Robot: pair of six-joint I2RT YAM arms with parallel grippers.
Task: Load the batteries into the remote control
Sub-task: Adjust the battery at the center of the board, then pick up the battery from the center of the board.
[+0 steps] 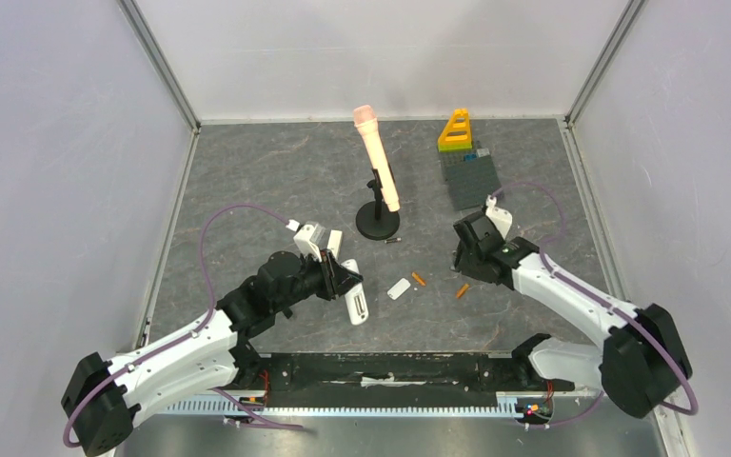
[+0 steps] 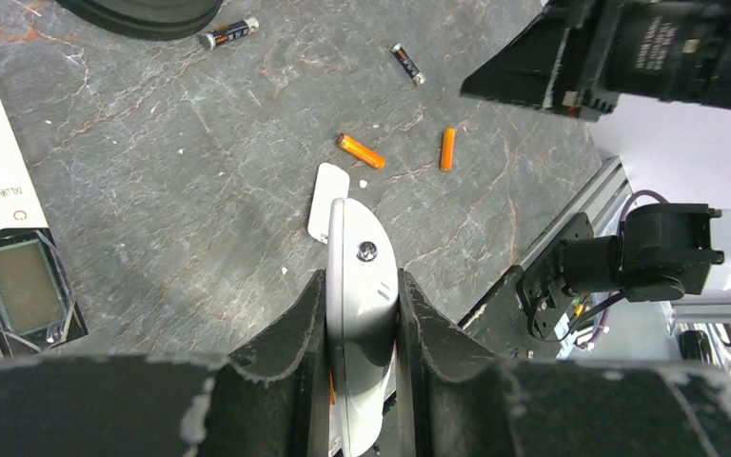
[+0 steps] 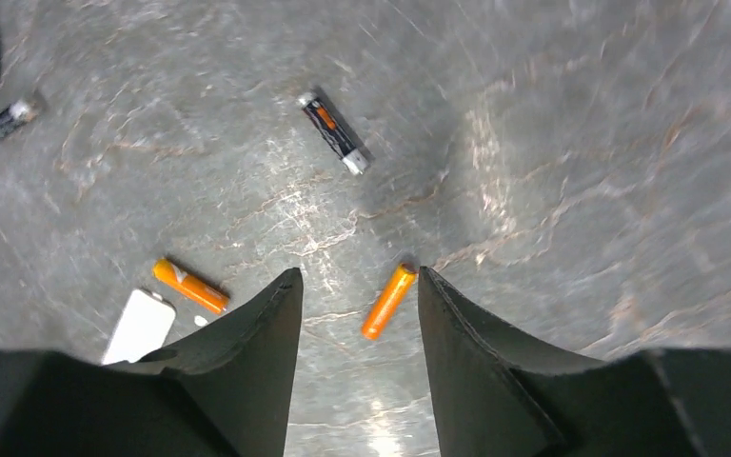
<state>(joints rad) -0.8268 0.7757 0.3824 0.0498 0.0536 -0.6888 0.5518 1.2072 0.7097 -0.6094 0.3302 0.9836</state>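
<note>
My left gripper (image 1: 345,280) (image 2: 362,282) is shut on the white remote control (image 1: 356,307) (image 2: 362,267), holding it edge-on above the table. Its white battery cover (image 1: 398,288) (image 2: 326,200) (image 3: 139,327) lies loose on the table. Two orange batteries (image 1: 419,280) (image 1: 462,290) lie right of the cover. My right gripper (image 1: 464,267) (image 3: 358,276) is open just above the table. One orange battery (image 3: 387,301) lies between its fingers, close to the right one; the other orange battery (image 3: 188,286) is to its left. Two dark grey batteries (image 3: 334,131) (image 3: 5,121) lie farther back.
A peach microphone (image 1: 378,157) stands on a black round base (image 1: 378,226) behind the batteries. A yellow-and-green block stack (image 1: 455,131) and a grey baseplate (image 1: 468,176) sit at the back right. A second white remote with a display (image 2: 19,286) lies left of my left gripper.
</note>
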